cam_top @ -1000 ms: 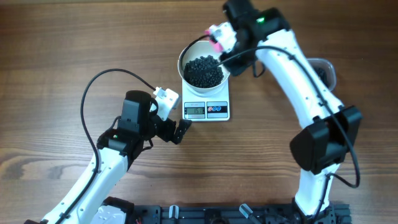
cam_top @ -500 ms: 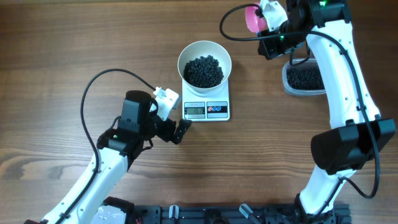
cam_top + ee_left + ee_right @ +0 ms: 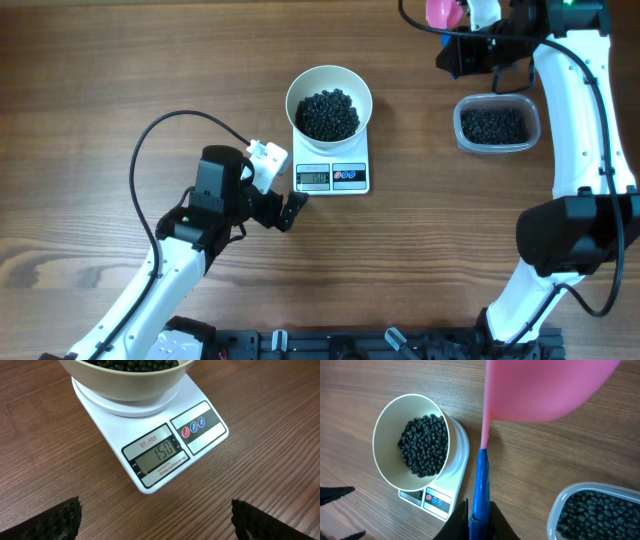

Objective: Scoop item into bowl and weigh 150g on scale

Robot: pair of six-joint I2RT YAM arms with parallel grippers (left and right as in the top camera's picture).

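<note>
- Overhead: a small white rectangular kitchen scale (image 3: 332, 177) lies on the brown wood-grain table (image 3: 120, 60). Its long axis runs away from the robot, with the display edge toward the arms.
- A round white smooth-walled bowl (image 3: 329, 100) stands upright on the scale's far end. It holds a loose heap of small matte black beads (image 3: 328, 113).
- The left gripper (image 3: 292, 210) sits just beside the scale's near left corner. The right gripper (image 3: 468, 52) is near the table's far edge, beside a clear rounded plastic tub (image 3: 497, 125) of more beads, well apart from the bowl.
- Left wrist: the grey display (image 3: 157, 455) reads 150, with small round buttons (image 3: 193, 426) to its right. The left gripper's (image 3: 155, 530) ribbed black fingertips (image 3: 52, 520) stand wide apart with nothing between them.
- Right wrist: the right gripper (image 3: 479, 525) is clamped on the blue handle (image 3: 482, 480) of a pink plastic scoop (image 3: 540, 390). The handle points straight out from the jaws, with the pink cup at its far end.
</note>
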